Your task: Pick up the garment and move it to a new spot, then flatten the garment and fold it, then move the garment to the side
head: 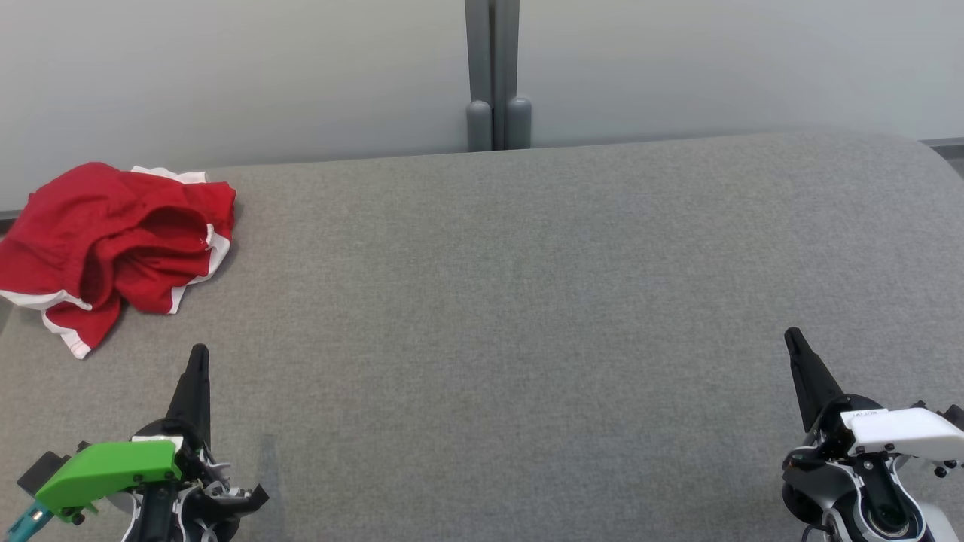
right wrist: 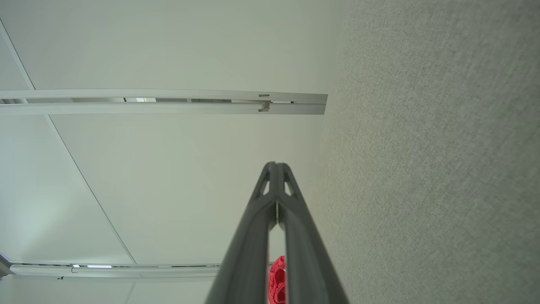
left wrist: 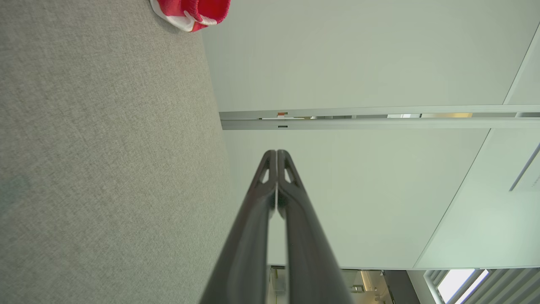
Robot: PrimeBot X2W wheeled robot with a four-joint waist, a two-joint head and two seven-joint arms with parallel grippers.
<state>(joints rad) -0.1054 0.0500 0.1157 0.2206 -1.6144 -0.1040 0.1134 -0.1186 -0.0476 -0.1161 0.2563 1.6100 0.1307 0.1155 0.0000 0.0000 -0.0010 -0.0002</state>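
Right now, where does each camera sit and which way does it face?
Head view: on the head, facing forward and down at the grey table; left gripper and right gripper show, shut.
Left wrist view: on that wrist, facing along its shut fingers to the wall.
Right wrist view: likewise on the right wrist.
Shared: all show the red garment and table.

The grey surface [head: 527, 301] is viewed from above by the head cam, skimmed close by both wrist cams; the garment [head: 113, 241] gets caught in all three.
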